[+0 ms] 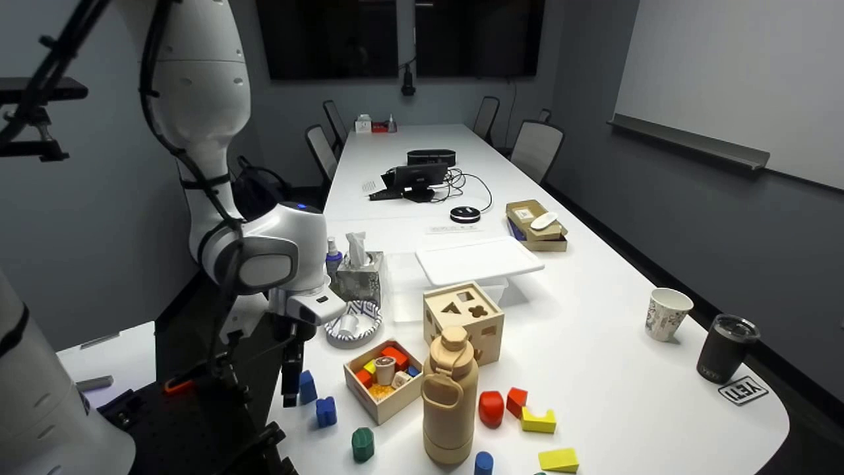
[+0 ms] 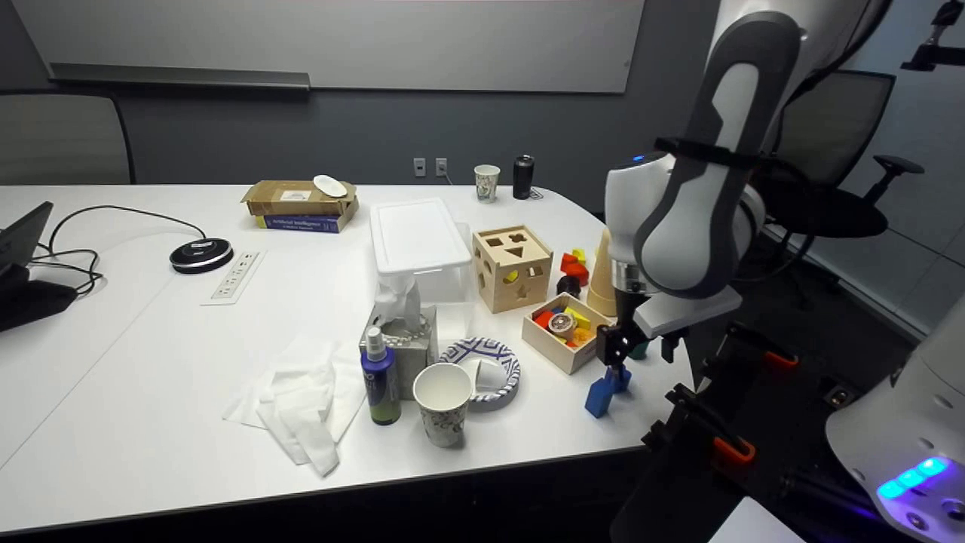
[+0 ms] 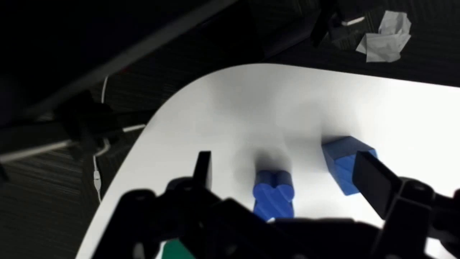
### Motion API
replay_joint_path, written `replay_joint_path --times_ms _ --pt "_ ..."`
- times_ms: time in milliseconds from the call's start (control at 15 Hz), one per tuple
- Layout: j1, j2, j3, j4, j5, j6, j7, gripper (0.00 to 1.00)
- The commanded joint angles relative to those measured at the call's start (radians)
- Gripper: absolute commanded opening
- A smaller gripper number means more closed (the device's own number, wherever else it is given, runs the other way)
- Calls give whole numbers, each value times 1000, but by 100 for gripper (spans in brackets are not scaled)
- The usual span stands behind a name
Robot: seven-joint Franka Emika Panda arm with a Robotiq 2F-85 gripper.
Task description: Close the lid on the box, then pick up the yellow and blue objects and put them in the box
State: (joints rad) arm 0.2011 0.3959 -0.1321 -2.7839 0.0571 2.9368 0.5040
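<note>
Box [image 1: 476, 330]: upright on the table [image 1: 593, 369], beyond the tray [image 1: 402, 404] in both exterior views. Lid [image 1: 463, 306] seated flat on top, its cut-outs square, triangular and clover-shaped. Yellow patch [image 2: 511, 277] visible through a side hole.

Gripper [image 3: 282, 176]: fingers spread apart, blue clover block [image 3: 273, 198] between them in the wrist view; contact cannot be determined. Blue prism [image 3: 345, 174] partly hidden by the right-hand finger [image 3: 373, 181]. Blue cylinder [image 1: 483, 463] at the near right of the bottle [image 1: 452, 409]; notched yellow block [image 1: 539, 422] and plain yellow block [image 1: 558, 460] farther right. All five on the table, outside the box.

Containers: tray holds red, yellow and blue pieces [image 1: 395, 357] plus a round item [image 2: 562, 324], not identified. Plate [image 2: 480, 348] has a white cylinder [image 2: 490, 375] lying in it. Tissue box [image 2: 415, 356] has a tissue [image 2: 397, 300] standing out of its top. Clear tub [image 2: 448, 296] carries a white cover [image 2: 420, 240]. Paper cup [image 2: 443, 411] stands mouth up near the plate.

Markings: tumbler [image 1: 725, 349], at the right in an exterior view, reads YETI near its base; a flat label [image 1: 743, 390] beside it reads the same. Book [image 2: 301, 223] spine reads "Artificial Intelligence"; its lower line is too small to read. Spray bottle [image 2: 380, 383] label illegible.
</note>
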Motion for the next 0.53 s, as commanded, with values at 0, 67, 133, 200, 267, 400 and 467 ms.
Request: replay_joint_path --times_ms 0,67,133,200,267,400,467 --pt "-98 -33 14 -21 103 107 -44 100" --pt "-131 -37 28 -17 128 124 -60 100" --pt "-149 -28 31 -7 145 149 -72 100" --pt "-172 -16 41 4 159 172 -88 100" --pt "-185 -14 42 10 165 169 -102 100" --pt "-173 -5 36 -3 159 176 -119 100" --pt "-173 0 41 -2 157 163 -124 100"
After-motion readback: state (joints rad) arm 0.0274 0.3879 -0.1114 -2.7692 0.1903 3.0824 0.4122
